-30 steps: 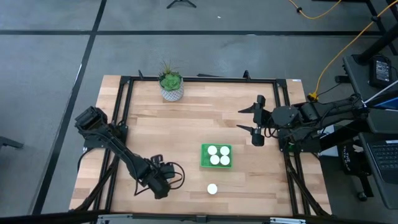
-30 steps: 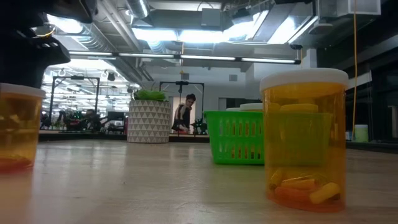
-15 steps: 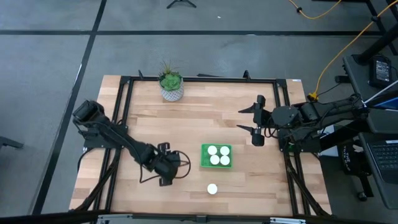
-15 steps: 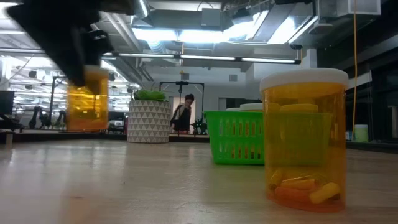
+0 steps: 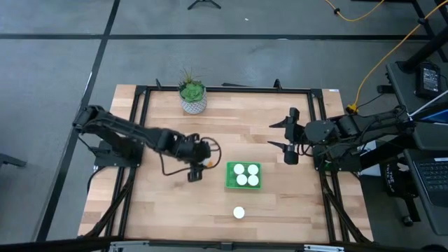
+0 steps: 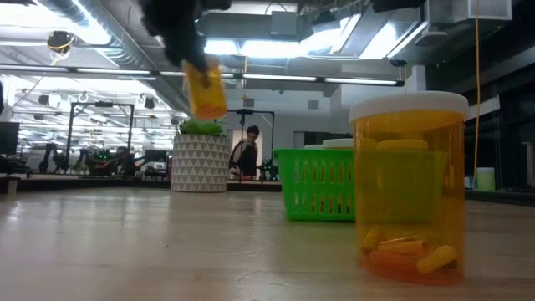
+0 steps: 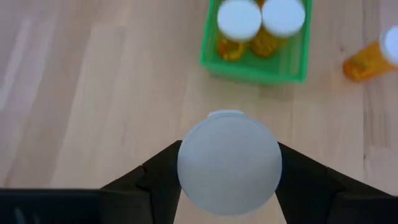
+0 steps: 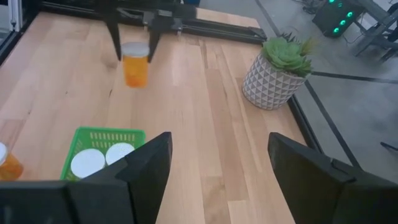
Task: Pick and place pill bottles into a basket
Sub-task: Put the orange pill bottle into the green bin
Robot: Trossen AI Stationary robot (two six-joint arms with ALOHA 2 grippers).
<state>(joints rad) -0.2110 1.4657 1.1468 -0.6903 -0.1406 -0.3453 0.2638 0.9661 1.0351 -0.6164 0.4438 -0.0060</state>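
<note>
My left gripper (image 5: 194, 172) is shut on an orange pill bottle with a white cap (image 7: 229, 165), which it carries in the air left of the green basket (image 5: 243, 186). The low view shows this bottle (image 6: 205, 88) high above the table. Several white-capped bottles (image 5: 245, 173) stand in the basket. Another bottle (image 5: 239, 212) stands on its base on the wood near the table's front edge. My right gripper (image 5: 278, 134) hangs open and empty above the table's right side. My left gripper pinches the bottle's top end between its two fingers, one finger (image 7: 163, 177) on each side of the cap's rim (image 7: 186, 171). The fingers come from above, slanting down. The bottle (image 8: 135, 67) hangs below them, slightly tilted and clear of the table.
A green plant in a white pot (image 5: 192, 96) stands at the far edge, left of centre. A black frame (image 5: 224, 89) runs round the wooden table top. Bare wood lies between the held bottle and the basket.
My left gripper has kept its hold on the bottle and lifted it clear of the table's near left part. It has carried the bottle up, toward the far edge and to the right, toward the basket, turning as it went.
</note>
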